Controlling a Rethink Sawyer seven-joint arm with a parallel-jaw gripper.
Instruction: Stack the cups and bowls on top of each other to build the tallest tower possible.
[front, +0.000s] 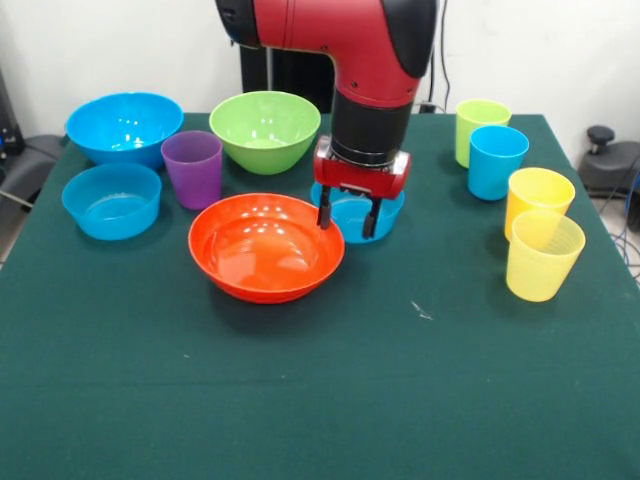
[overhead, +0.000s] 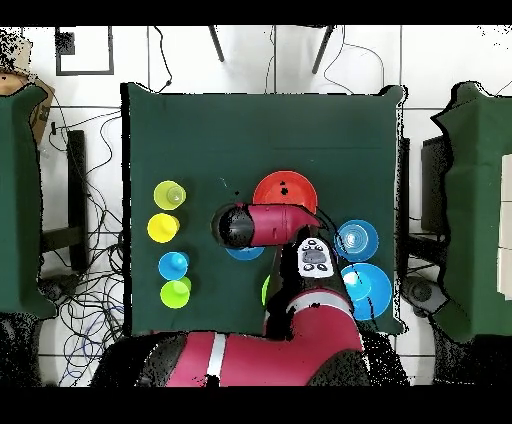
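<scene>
My gripper (front: 347, 217) is open, its fingers (front: 324, 212) hanging over the near part of a small blue bowl (front: 388, 212); I cannot tell whether they touch it. The wide orange bowl (front: 266, 246) sits just to its left, the purple cup (front: 192, 168) beyond that. The lime green bowl (front: 265, 130), large blue bowl (front: 124, 125) and another small blue bowl (front: 111, 200) stand apart. On the right are a lime green cup (front: 480, 128), a blue cup (front: 496, 162) and two yellow cups (front: 538, 198) (front: 543, 257). Nothing is stacked. In the overhead view the arm (overhead: 270, 222) hides the gripper.
Everything stands on a dark green table (front: 320, 400). In the overhead view the orange bowl (overhead: 285, 190) lies beside the arm, two blue bowls (overhead: 357, 240) (overhead: 367, 290) to its right, and the cups in a column at the left (overhead: 169, 195).
</scene>
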